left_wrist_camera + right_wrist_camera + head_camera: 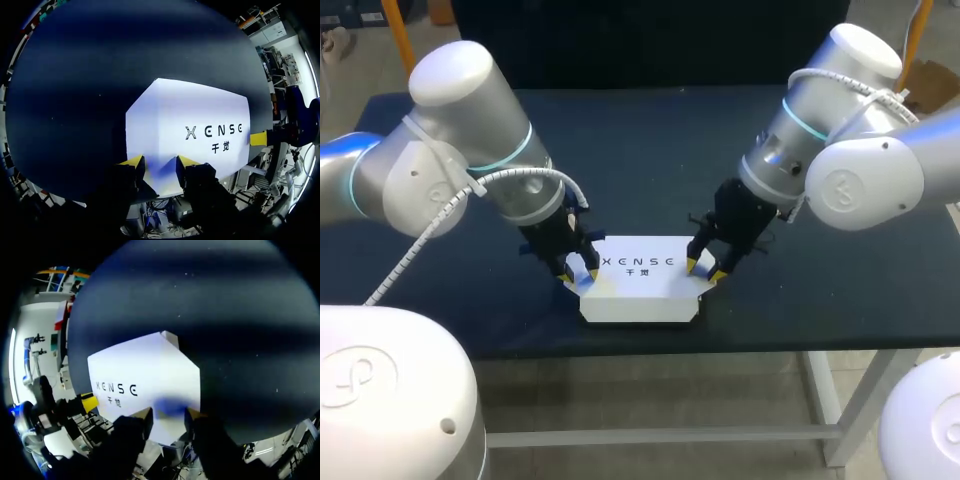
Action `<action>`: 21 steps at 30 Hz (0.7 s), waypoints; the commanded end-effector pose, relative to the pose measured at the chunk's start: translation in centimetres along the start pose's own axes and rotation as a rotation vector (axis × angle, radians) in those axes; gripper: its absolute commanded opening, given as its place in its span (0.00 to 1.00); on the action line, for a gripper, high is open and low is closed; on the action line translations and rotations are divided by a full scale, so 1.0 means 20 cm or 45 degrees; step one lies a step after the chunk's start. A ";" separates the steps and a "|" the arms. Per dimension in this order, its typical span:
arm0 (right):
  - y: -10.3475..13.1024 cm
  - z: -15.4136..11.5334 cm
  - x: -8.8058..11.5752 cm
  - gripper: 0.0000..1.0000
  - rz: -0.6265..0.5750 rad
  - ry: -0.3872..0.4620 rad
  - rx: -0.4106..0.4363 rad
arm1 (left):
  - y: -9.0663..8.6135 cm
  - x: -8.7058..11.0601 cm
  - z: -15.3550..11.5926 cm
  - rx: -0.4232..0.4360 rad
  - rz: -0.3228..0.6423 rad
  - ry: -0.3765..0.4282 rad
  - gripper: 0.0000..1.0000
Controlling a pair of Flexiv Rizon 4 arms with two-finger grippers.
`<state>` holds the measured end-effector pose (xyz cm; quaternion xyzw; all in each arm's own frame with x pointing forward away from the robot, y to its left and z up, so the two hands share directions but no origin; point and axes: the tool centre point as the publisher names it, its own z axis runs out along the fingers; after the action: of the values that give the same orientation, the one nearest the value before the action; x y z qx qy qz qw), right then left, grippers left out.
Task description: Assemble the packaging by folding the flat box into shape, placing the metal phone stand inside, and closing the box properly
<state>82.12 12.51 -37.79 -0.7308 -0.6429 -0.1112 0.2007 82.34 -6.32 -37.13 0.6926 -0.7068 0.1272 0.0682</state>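
Dark table (650, 160) holds the closed white box (640, 290) near its front edge, left gripper (578, 272) and right gripper (703, 268) with fingers apart on its 2 ends. Uneven pressing could skid it off the edge.

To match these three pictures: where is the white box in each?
Head view: white box by the table's near edge, between left pincer and right pincer.
Left wrist view: at and ahead of the left pincer.
Right wrist view: at and ahead of the right pincer.
Shared landmark: dark lettering on its top.
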 end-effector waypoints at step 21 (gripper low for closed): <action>0.00 0.00 0.00 0.47 -0.002 0.001 0.007 | 0.00 0.00 0.01 0.001 0.000 -0.004 0.44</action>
<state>82.13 12.52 -37.78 -0.7306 -0.6430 -0.1114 0.2010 82.36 -6.33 -37.13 0.6925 -0.7068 0.1274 0.0684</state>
